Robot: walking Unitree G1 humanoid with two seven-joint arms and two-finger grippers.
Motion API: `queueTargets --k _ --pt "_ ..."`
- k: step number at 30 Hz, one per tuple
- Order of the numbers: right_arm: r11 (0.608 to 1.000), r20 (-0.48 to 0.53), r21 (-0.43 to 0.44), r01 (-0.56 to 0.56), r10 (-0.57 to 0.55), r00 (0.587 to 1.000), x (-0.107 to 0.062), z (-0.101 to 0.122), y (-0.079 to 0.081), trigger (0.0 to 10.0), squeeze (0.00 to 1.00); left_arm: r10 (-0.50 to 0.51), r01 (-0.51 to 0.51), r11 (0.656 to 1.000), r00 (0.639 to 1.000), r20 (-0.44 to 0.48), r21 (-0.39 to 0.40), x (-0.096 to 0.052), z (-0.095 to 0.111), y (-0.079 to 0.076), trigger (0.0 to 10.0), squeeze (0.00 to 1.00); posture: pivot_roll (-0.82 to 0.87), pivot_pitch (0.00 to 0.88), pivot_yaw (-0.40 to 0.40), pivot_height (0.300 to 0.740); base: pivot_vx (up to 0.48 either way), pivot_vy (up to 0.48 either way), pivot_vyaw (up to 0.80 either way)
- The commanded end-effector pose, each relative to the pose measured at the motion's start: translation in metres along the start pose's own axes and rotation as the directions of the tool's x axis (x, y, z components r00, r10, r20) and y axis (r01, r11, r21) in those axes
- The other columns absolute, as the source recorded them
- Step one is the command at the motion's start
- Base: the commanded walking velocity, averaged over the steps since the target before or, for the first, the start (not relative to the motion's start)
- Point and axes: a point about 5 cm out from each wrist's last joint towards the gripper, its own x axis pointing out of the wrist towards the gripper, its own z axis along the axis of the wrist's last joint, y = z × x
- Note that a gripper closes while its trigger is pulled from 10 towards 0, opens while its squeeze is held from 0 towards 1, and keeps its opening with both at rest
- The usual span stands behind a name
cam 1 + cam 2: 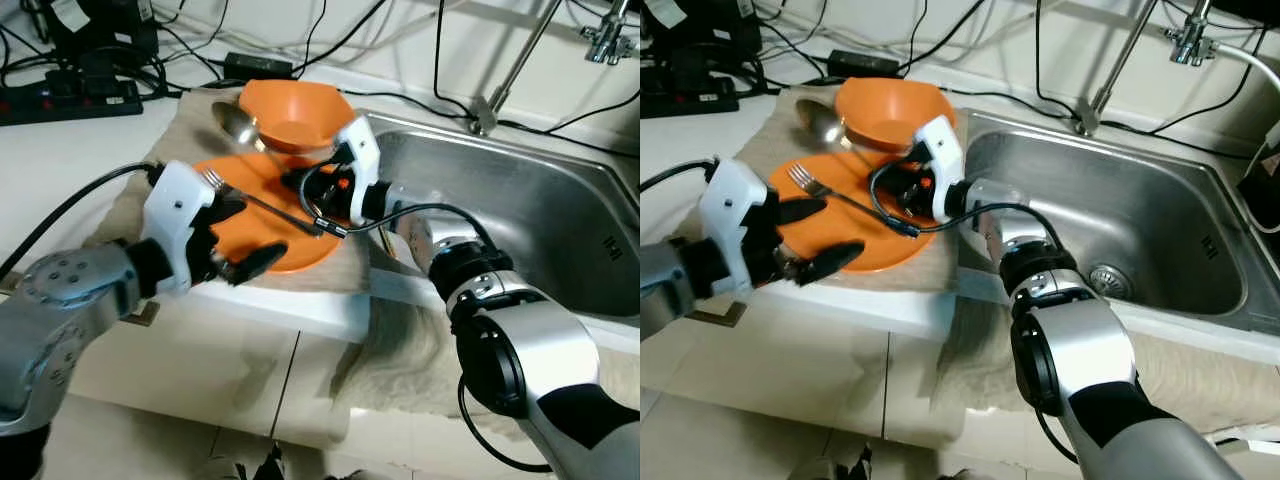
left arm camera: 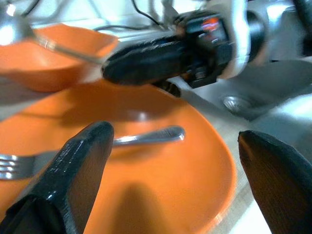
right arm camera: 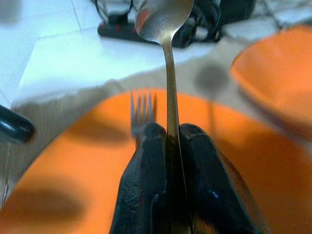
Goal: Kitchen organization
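A black power strip (image 1: 70,100) lies at the far left of the white counter (image 1: 60,160). Nearer, the left gripper (image 1: 232,238) hovers at the near left edge of the orange plate (image 1: 300,250), its two black fingers (image 2: 73,170) spread wide with nothing between them. The plate rests on a beige cloth (image 1: 130,200) spread over the counter, and a fork (image 1: 830,192) lies across the plate, tines toward the far left. Just beyond the plate sits an orange bowl (image 1: 295,110). The right gripper (image 3: 168,161) is over the plate's right side, fingers clamped tight on the handle of a spoon (image 1: 238,124), whose bowl end is raised beside the orange bowl's left rim. To the right lies the steel sink (image 1: 1140,220), with a tap (image 1: 1195,35) at far right.
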Motion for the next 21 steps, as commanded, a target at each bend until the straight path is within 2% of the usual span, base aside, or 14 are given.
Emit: queueTargets --k 1,2,3,6,7,8,12,13,14,15,16,17,19,21 --pt "0.999 0.094 -0.027 0.037 -0.035 0.995 -0.012 0.019 -0.009 0.0 0.00 0.008 -0.008 1.000 1.000 0.025 0.010 0.008 0.002 -0.004 10.0 0.00 0.04 0.000 -0.145 0.740 0.000 0.000 0.00" --pt "0.995 0.150 -0.040 0.087 -0.080 0.985 -0.020 0.029 -0.013 0.0 0.00 0.014 -0.014 1.000 0.998 0.059 0.006 0.015 0.005 -0.008 10.0 0.00 0.03 0.000 -0.139 0.740 0.000 0.000 0.00" --pt "0.995 0.150 -0.040 0.087 -0.080 0.985 -0.020 0.029 -0.013 0.0 0.00 0.014 -0.014 1.000 0.998 0.059 0.006 0.015 0.005 -0.008 10.0 0.00 0.03 0.000 -0.139 0.740 0.000 0.000 0.00" --pt "0.947 0.279 -0.066 0.316 -0.286 0.917 -0.063 0.053 -0.031 0.0 0.00 0.006 -0.006 1.000 0.984 0.181 -0.005 0.035 0.017 -0.023 10.0 0.00 0.01 0.000 -0.119 0.740 0.000 0.000 0.00" --pt "0.913 0.272 -0.076 0.401 -0.368 0.889 -0.078 0.053 -0.040 0.0 0.00 -0.002 0.004 1.000 0.979 0.206 -0.007 0.040 0.021 -0.026 10.0 0.00 -0.01 0.000 -0.105 0.740 0.000 0.000 0.00" --pt "0.913 0.272 -0.076 0.401 -0.368 0.889 -0.078 0.053 -0.040 0.0 0.00 -0.002 0.004 1.000 0.979 0.206 -0.007 0.040 0.021 -0.026 10.0 0.00 -0.01 0.000 -0.105 0.740 0.000 0.000 0.00" --pt "0.761 0.125 -0.137 0.634 -0.621 0.774 -0.122 0.034 -0.069 0.0 0.00 -0.065 0.065 0.998 0.970 0.233 0.007 0.049 0.029 -0.031 10.0 0.00 -0.03 0.000 -0.080 0.740 0.000 0.000 0.00" --pt "0.708 0.077 -0.169 0.686 -0.684 0.725 -0.132 0.027 -0.076 3.3 0.00 -0.069 0.068 0.998 0.972 0.225 0.011 0.050 0.028 -0.030 10.0 0.00 -0.03 0.000 -0.078 0.740 0.000 0.000 0.00" --pt "0.673 0.050 -0.192 0.715 -0.720 0.692 -0.138 0.022 -0.079 3.3 0.00 -0.069 0.068 0.998 0.973 0.219 0.014 0.050 0.028 -0.029 10.0 0.00 -0.04 0.000 -0.075 0.740 0.000 0.000 0.00" --pt "0.673 0.050 -0.192 0.715 -0.720 0.692 -0.138 0.022 -0.079 3.3 0.00 -0.069 0.068 0.998 0.973 0.219 0.014 0.050 0.028 -0.029 10.0 0.00 -0.04 0.000 -0.075 0.740 0.000 0.000 0.00" --pt "0.582 -0.060 -0.218 0.784 -0.809 0.584 -0.154 0.003 -0.090 10.0 0.00 -0.080 0.076 0.997 0.977 0.197 0.032 0.049 0.026 -0.027 10.0 0.00 -0.03 0.000 -0.081 0.740 0.000 0.000 0.00" --pt "0.582 -0.060 -0.218 0.784 -0.809 0.584 -0.154 0.003 -0.090 10.0 0.00 -0.080 0.076 0.997 0.977 0.197 0.032 0.049 0.026 -0.027 10.0 0.00 -0.03 0.000 -0.081 0.740 0.000 0.000 0.00" --pt "0.539 -0.145 -0.238 0.808 -0.842 0.520 -0.163 -0.013 -0.094 10.0 0.00 -0.109 0.103 0.994 0.977 0.182 0.043 0.046 0.024 -0.029 10.0 0.00 -0.03 0.000 -0.085 0.740 0.000 0.000 0.00" --pt "0.531 -0.174 -0.246 0.811 -0.847 0.502 -0.165 -0.020 -0.094 10.0 0.00 -0.126 0.120 0.992 0.976 0.175 0.045 0.045 0.024 -0.031 10.0 0.00 -0.03 0.000 -0.085 0.740 0.000 0.000 0.00"
